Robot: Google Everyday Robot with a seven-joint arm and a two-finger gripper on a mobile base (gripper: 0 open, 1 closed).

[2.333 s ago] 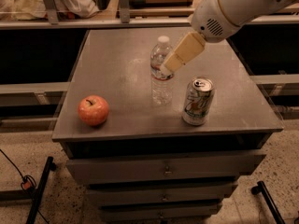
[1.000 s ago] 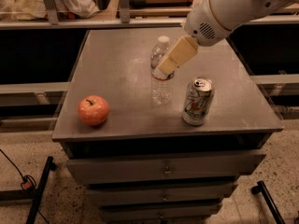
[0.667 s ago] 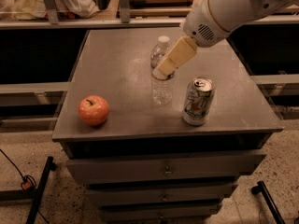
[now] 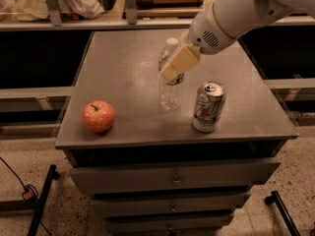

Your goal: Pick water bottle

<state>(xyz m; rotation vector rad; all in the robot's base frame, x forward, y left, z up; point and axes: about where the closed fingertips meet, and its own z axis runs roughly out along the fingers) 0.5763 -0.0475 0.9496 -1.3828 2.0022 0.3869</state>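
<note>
The water bottle (image 4: 170,93) is clear ribbed plastic with a white cap. It stands upright near the middle of the grey cabinet top (image 4: 123,73). My gripper (image 4: 171,71) comes down from the upper right on a white arm. Its tan end lies across the bottle's upper half, over the label band, and hides that part. I cannot tell whether it touches the bottle.
A silver-green soda can (image 4: 208,106) stands just right of the bottle, close to the front edge. A red apple (image 4: 98,116) sits at the front left. The cabinet has drawers (image 4: 172,178) below. Shelving and a rail run behind.
My gripper has shifted slightly left, further over the bottle. The bottle, can and apple have not moved.
</note>
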